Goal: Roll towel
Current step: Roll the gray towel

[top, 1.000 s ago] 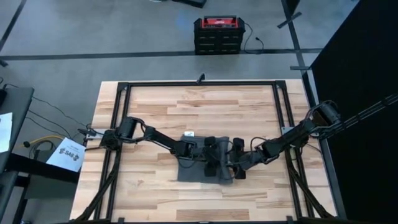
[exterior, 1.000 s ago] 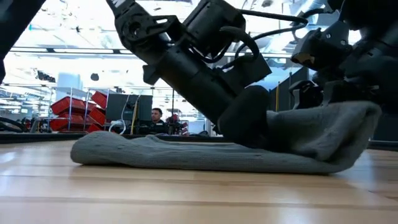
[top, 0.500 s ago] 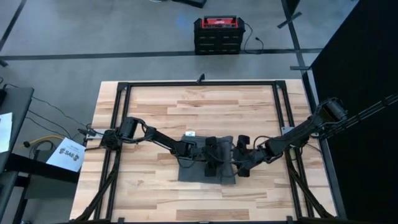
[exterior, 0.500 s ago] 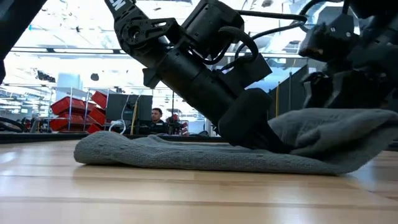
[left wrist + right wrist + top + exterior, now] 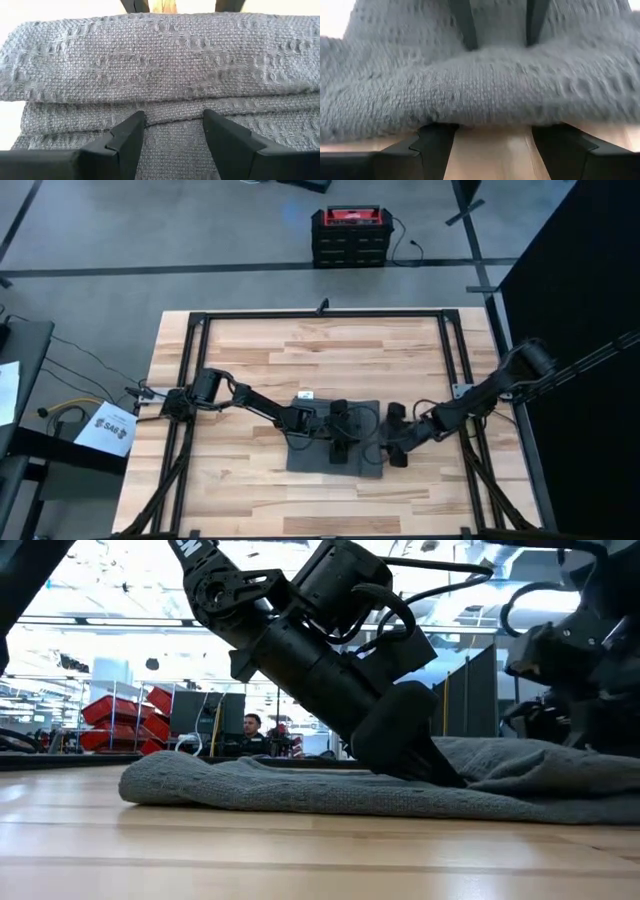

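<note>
Centrally, a dark grey soft cloth towel point(image 5: 333, 442) lies on the wooden counter point(image 5: 250, 350).
Left gripper point(image 5: 172, 131) spread open upon it; right gripper point(image 5: 492, 140) open, empty, at its edge.

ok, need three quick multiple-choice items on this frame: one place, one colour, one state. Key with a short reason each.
1. Where does the left tool sit?
A. on the cloth
B. off the table
C. at the far edge

2. What colour is the soft woven towel?
A. red
B. dark grey
C. white

3. How are the right tool's fingers?
A. shut on the cloth
B. open, at the cloth's edge
C. out of sight

Key: 1 A, the high view shows it over the towel. 2 B, grey weave fills both wrist views. 3 B, the right wrist view shows spread fingers with bare wooden table between them.
</note>
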Robot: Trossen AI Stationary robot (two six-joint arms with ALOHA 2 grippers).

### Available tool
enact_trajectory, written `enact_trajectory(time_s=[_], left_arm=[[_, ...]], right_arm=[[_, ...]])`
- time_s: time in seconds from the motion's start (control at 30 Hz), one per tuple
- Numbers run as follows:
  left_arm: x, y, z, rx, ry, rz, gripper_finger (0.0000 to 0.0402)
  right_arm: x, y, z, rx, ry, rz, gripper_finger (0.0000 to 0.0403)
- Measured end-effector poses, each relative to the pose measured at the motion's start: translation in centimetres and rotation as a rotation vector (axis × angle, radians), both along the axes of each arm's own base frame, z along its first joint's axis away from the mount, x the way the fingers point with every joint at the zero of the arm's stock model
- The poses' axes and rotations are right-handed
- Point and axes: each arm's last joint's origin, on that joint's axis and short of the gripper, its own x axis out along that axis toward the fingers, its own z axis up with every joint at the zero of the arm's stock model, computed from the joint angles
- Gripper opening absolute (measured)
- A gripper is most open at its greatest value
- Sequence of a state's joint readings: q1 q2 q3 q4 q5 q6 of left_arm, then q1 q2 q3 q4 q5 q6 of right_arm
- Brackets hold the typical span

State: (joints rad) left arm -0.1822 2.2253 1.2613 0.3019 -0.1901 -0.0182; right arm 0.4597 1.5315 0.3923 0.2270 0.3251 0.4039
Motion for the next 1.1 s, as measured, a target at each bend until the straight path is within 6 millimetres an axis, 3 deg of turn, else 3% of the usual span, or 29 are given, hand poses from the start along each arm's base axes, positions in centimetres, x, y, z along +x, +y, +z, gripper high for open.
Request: enact_trajectory(time_s=[0.43,1.1], left_arm=[[-0.2,0.1,1.5,-0.005,-0.009,0.000,0.0191],[-0.6,-0.1,3.2,-0.001,0.040,0.004,0.0191]], right_arm=[[1.6,0.2,0.8,-0.016,-0.071,0.065,0.0249],[3.7,0.2,2.8,-0.069,-0.003,0.044,0.0249]])
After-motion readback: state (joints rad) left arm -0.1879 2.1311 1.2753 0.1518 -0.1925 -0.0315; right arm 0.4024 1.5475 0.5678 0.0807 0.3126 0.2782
